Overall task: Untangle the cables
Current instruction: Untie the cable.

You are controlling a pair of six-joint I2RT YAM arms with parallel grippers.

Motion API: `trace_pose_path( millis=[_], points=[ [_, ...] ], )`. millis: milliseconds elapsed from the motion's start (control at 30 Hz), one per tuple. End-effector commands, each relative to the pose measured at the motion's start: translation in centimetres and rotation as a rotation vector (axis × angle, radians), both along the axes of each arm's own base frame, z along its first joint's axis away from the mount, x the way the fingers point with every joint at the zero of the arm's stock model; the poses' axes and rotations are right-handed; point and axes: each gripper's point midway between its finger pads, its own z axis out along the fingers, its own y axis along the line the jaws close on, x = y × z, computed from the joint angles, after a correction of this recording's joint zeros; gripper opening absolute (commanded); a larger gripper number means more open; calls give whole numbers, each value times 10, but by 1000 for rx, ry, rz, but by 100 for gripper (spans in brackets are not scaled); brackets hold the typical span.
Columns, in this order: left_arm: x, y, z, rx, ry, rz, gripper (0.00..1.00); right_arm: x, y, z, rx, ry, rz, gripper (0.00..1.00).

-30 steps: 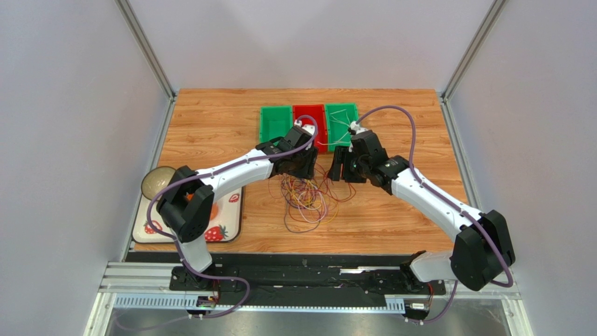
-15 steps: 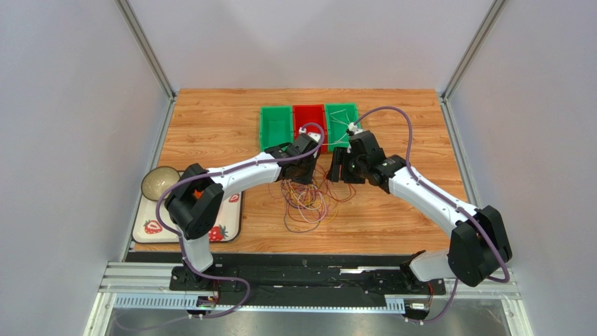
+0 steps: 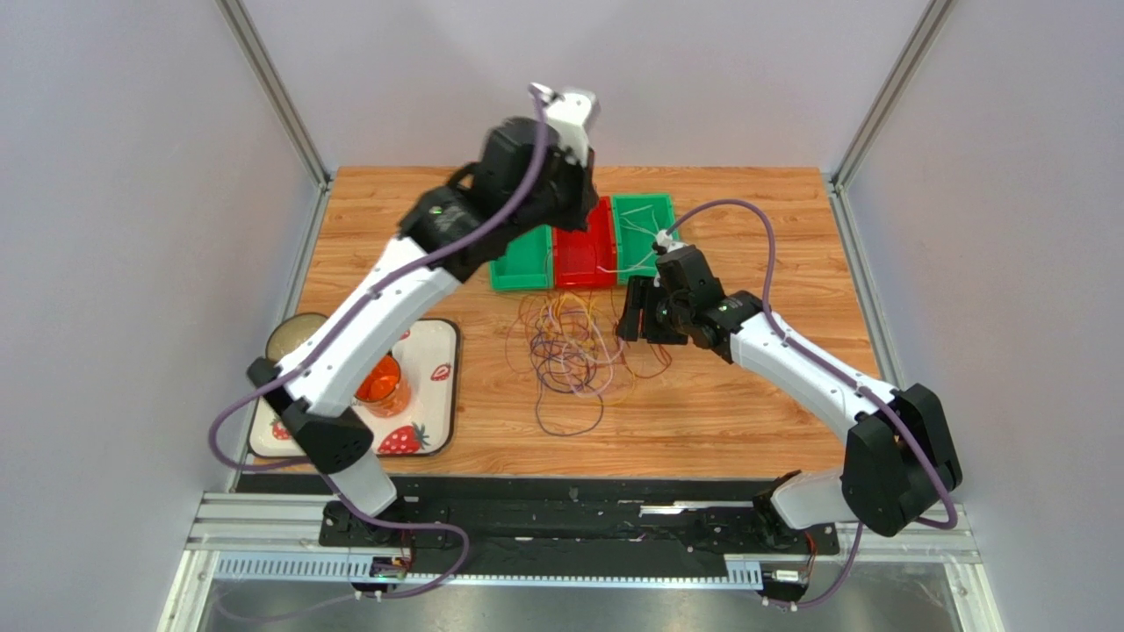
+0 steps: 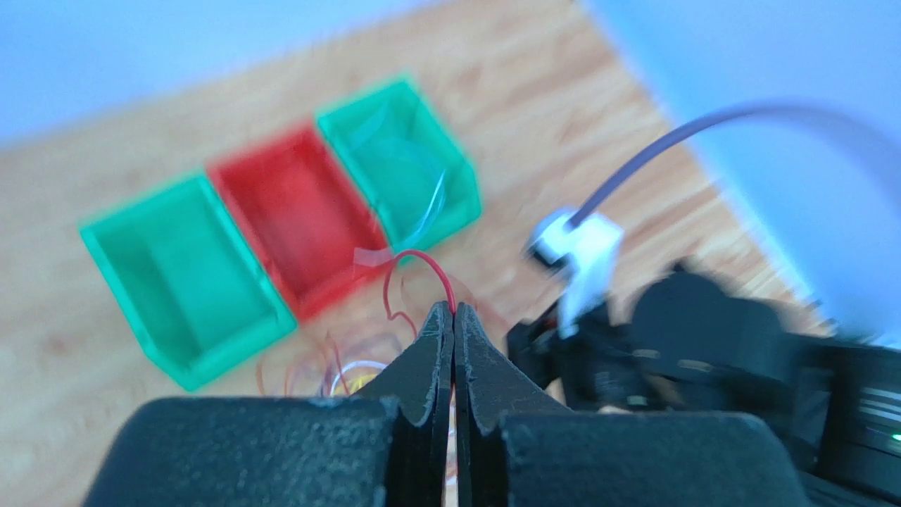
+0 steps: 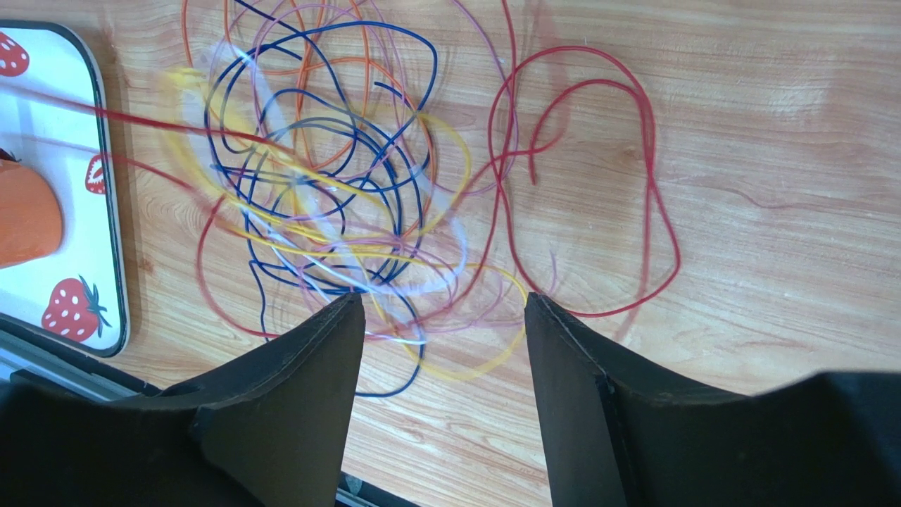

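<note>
Right now the left fingers (image 4: 454,317) are way up high and squeezed shut on one thin red cable (image 4: 415,257). The rest of the cables (image 3: 570,353) lie in a messy pile on the table (image 3: 396,224), just in front of the bins (image 3: 643,224). The red one seems to run down into that pile. The right fingers (image 5: 341,333) hang low over the pile, spread wide and holding nothing. That is the worry. If the left arm pulls up, nothing pins the pile down. The whole mess could come up with the red cable, or the loops could pull tight into a knot. The red cable is very thin and held just at the tips, so it could slip out and fall. The pile could also slide toward the strawberry tray (image 5: 63,211).
</note>
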Motion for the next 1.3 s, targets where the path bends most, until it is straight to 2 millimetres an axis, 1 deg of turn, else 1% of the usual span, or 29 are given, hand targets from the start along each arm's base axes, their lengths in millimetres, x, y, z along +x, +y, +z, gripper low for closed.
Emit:
trace_pose_path(
  millis=[0, 33, 67, 100, 133, 167, 200, 233, 267, 300, 367, 400, 433, 500, 600, 700, 767, 833, 867, 900, 933, 967, 1000, 1067, 1100, 1133, 1200, 1233, 1267],
  points=[
    [-41, 23, 121, -135, -256, -131, 0, 13, 7, 11, 31, -43, -14, 61],
    [-55, 24, 145, -197, -312, -188, 0, 13, 6, 12, 30, -43, -15, 61],
    [-62, 25, 154, -222, -339, -215, 0, 13, 6, 14, 30, -48, -15, 61],
    [-65, 22, 144, -220, -328, -238, 0, 12, 5, 17, 28, -50, -18, 61],
    [-80, 30, 167, -284, -395, -262, 0, 13, 3, 20, 25, -58, -25, 61],
    [-83, 33, 164, -296, -404, -264, 0, 12, 2, 27, 32, -75, -26, 61],
    [-79, 28, 128, -264, -351, -264, 0, 11, 1, 30, 34, -84, -29, 61],
    [-88, 40, 141, -310, -406, -252, 0, 9, 0, 33, 37, -93, -26, 61],
    [-88, 42, 130, -307, -395, -243, 0, 8, -1, 37, 42, -102, -26, 61],
    [-86, 40, 96, -281, -336, -233, 0, 6, -2, 44, 54, -118, -24, 62],
    [-96, 45, 84, -299, -318, -243, 0, 1, -1, 50, 74, -128, -8, 62],
    [-97, 43, 57, -284, -263, -250, 0, 0, 2, 54, 96, -142, 4, 62],
    [-106, 44, 57, -305, -261, -275, 0, -9, 7, 59, 142, -148, 48, 62],
    [-111, 43, 37, -305, -213, -287, 0, -13, 16, 72, 208, -191, 91, 62],
    [-117, 49, 36, -317, -214, -284, 0, -24, 29, 87, 320, -230, 155, 64],
    [-122, 55, 46, -330, -240, -285, 0, -24, 44, 97, 387, -241, 201, 64],
    [-126, 58, 54, -343, -257, -291, 0, -20, 54, 92, 389, -214, 209, 64],
    [-131, 60, 65, -357, -273, -307, 0, -11, 60, 94, 383, -218, 200, 63],
    [-133, 61, 69, -361, -280, -312, 0, -5, 65, 82, 367, -191, 196, 63],
    [-137, 63, 78, -371, -293, -324, 0, 3, 69, 86, 371, -206, 189, 63],
    [-140, 66, 84, -377, -305, -327, 0, 7, 73, 82, 367, -196, 186, 62],
    [-143, 68, 90, -384, -317, -332, 0, 12, 77, 77, 368, -181, 179, 62],
    [-147, 72, 102, -394, -338, -335, 0, 20, 81, 60, 348, -144, 168, 61],
    [-156, 81, 119, -417, -375, -340, 0, 32, 91, 51, 353, -115, 155, 61],
    [-160, 86, 132, -432, -405, -340, 0, 39, 99, 29, 344, -71, 156, 61],
    [-165, 92, 141, -446, -428, -341, 0, 45, 109, 31, 366, -66, 179, 61],
    [-170, 99, 156, -460, -475, -344, 0, 50, 121, 12, 350, -18, 196, 59],
    [-172, 101, 162, -463, -492, -344, 0, 52, 128, -10, 330, 32, 205, 59],
    [-174, 103, 165, -464, -498, -345, 0, 55, 137, -13, 324, 39, 217, 58]
  ],
)
